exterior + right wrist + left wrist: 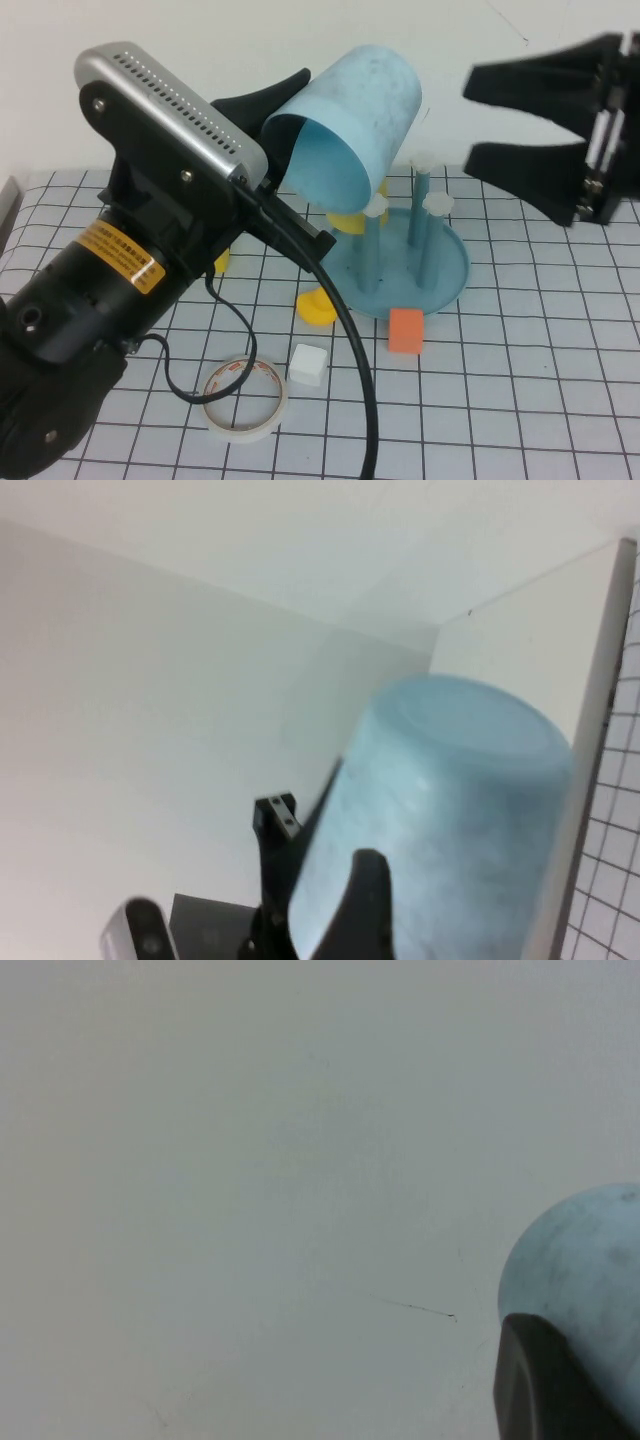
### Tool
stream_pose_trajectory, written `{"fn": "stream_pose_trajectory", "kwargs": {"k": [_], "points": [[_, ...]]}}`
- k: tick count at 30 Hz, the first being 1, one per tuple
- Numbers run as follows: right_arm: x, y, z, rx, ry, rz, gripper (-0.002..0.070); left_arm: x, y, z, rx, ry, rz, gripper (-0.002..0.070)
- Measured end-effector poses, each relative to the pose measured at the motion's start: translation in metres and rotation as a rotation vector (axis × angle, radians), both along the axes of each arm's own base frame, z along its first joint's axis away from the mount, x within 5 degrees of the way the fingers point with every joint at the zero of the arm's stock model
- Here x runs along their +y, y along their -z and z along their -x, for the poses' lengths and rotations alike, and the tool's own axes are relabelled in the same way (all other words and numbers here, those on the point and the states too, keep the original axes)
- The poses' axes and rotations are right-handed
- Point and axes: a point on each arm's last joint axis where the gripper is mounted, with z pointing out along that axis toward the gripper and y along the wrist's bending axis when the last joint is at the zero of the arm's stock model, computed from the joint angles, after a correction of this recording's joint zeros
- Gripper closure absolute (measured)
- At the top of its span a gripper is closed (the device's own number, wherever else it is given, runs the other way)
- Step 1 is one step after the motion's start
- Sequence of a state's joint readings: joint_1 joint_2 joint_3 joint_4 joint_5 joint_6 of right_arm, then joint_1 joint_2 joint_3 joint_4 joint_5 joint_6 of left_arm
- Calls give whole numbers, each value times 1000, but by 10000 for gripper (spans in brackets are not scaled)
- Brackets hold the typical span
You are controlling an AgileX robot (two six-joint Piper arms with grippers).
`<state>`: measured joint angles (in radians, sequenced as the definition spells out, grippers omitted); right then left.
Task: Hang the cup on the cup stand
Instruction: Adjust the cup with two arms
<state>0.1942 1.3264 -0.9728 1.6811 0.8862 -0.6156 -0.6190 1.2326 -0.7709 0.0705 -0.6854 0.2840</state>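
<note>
My left gripper (300,160) is shut on the light blue cup (350,120) and holds it in the air, tilted, with its mouth facing down and left. The cup is above the left side of the teal cup stand (445,275). The stand's pegs have white caps (437,203), and the nearest cap (376,207) is just below the cup's rim. The cup also shows in the left wrist view (585,1250) beside one finger (545,1390). In the right wrist view the cup (450,820) is in front of the left arm. My right gripper (472,122) is open and empty, level with the cup on its right.
An orange cube (405,330) lies just in front of the stand. A white cube (308,364) and a tape roll (245,398) lie nearer. A yellow object (318,307) sits left of the stand, and another yellow piece (350,220) shows under the cup.
</note>
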Motion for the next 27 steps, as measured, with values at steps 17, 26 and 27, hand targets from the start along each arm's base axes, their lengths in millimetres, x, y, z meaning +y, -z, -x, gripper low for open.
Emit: {"fn": "stream_pose_trajectory", "kwargs": {"k": [17,26,27], "points": [[61,-8,-37,12,-45,10,38,0,1,0,3,2,-10,666],[71,-8,-39,10,-68,8,39,0,1,0,5,2,-11,666],[71,-8,-39,10,-68,8,39,0,1,0,4,2,-10,666]]}}
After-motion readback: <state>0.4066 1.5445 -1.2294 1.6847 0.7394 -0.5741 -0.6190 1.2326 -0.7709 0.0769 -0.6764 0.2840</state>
